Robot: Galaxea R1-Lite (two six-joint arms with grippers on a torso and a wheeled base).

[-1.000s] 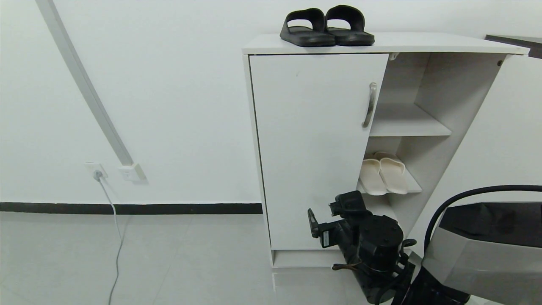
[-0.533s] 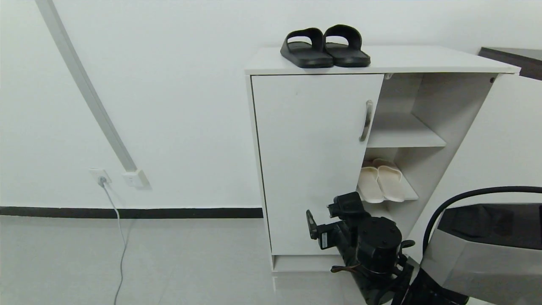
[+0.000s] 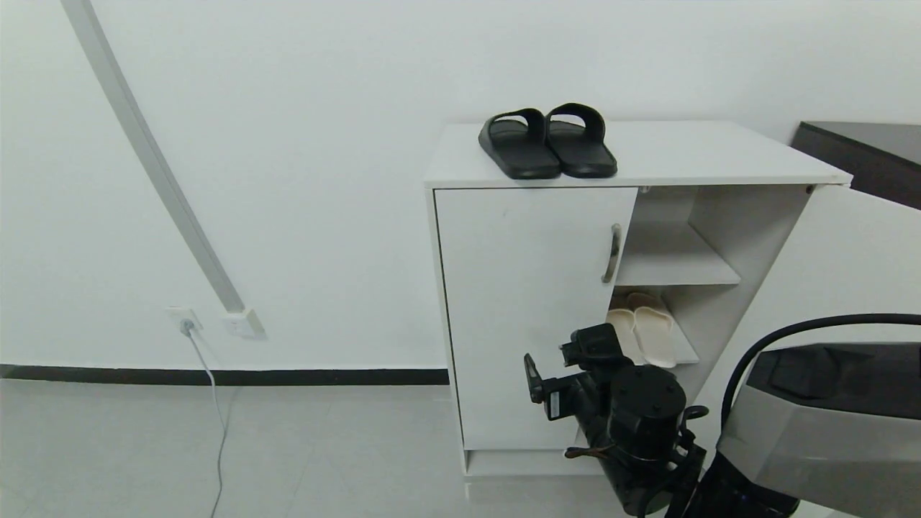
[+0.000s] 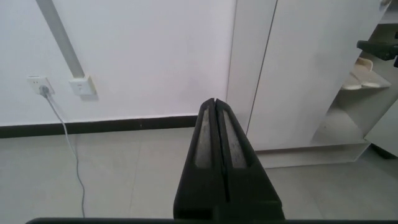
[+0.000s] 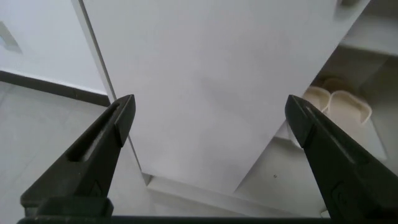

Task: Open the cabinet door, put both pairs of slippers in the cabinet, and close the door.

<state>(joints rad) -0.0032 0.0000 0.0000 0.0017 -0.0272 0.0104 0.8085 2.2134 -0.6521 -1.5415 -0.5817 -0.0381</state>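
Note:
A white cabinet (image 3: 532, 309) stands against the wall, its left door shut and its right door (image 3: 835, 266) swung wide open. On the cabinet top lies a pair of black slippers (image 3: 548, 142). A pair of white slippers (image 3: 642, 335) rests on the lower shelf inside, seen also as white slippers (image 5: 339, 104) and white slippers (image 4: 364, 78). My right gripper (image 3: 555, 363) hangs open and empty low in front of the shut left door; its fingertips frame that door around the right gripper (image 5: 211, 112). My left gripper (image 4: 214, 127) is shut on nothing, out over the floor to the cabinet's left.
A wall socket with a grey cable (image 3: 188, 327) and a slanted grey conduit (image 3: 144, 158) are on the wall to the left. A dark tabletop (image 3: 863, 155) sits behind the open door. Bare grey floor (image 3: 216, 453) stretches left of the cabinet.
The whole head view has shifted: the cabinet now sits lower and more of its top shows, so the camera moved. The right arm holds the same spot in the picture.

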